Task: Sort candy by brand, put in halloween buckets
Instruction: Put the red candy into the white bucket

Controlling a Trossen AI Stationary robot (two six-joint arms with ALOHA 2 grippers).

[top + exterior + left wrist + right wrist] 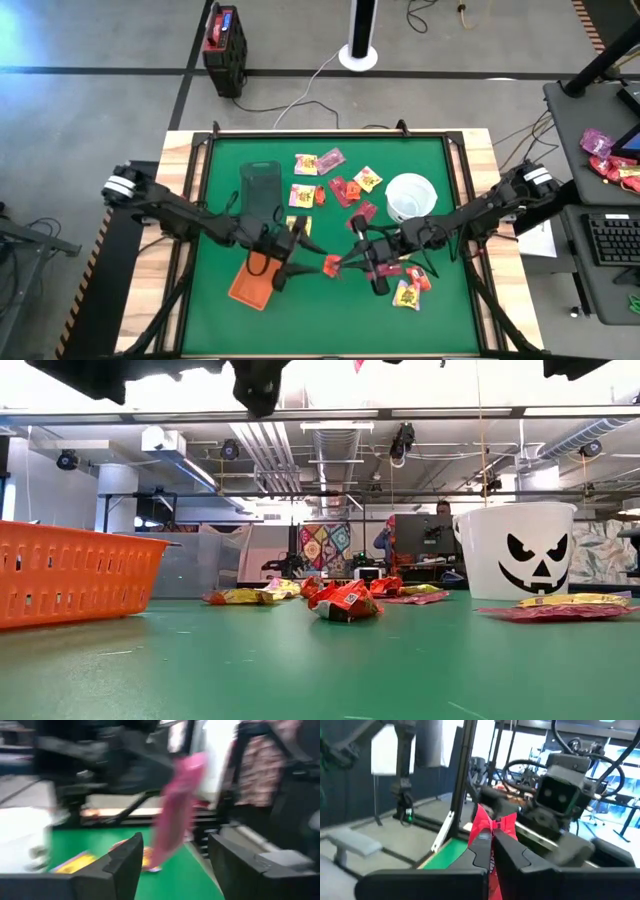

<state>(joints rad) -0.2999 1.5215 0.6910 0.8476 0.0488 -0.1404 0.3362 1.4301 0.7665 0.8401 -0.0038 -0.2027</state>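
High view: right gripper [335,266] clamps a red candy wrapper [331,267] mid-table; left gripper [290,262] faces it close by, its fingers to the right of the orange tray. White bucket [409,195] sits behind the right arm.

Low view: both arms lifted clear of the mat.

Left wrist view: fingers apart, a pinkish wrapper, blurred, probably that same one, hanging upright just beyond them.

Right wrist view: jaws pinched on the red wrapper.

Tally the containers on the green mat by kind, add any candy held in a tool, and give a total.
White round bucket: 1
Orange rectangular tray: 1
Dark translucent tub: 1
Red candy wrapper, pinched in the right tool: 1
Total: 4
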